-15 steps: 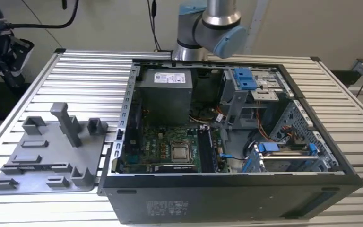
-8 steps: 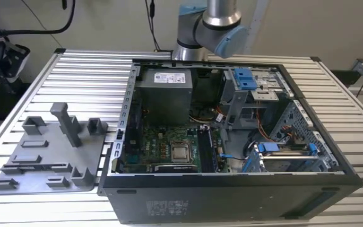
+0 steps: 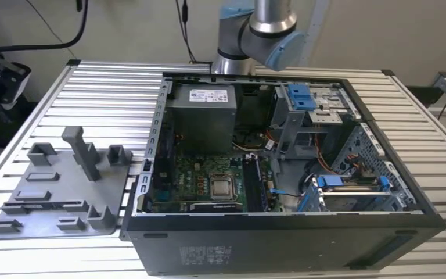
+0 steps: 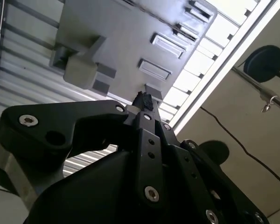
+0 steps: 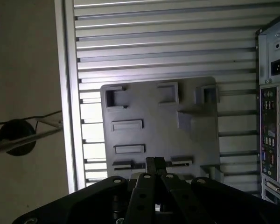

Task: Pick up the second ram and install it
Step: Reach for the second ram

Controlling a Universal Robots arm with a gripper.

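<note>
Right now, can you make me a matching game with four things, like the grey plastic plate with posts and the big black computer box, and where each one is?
Things:
1. grey plastic plate with posts
2. black metal computer case
3. grey metal power supply box
4. silver and blue robot arm

Places or states:
A. inside the case
B. lying on its side, open on top
C. rising behind the case
D. flat on the slatted metal table, at the exterior view's left of the case

Pairs: 1-D, 2-B, 3-A, 4-C.
</note>
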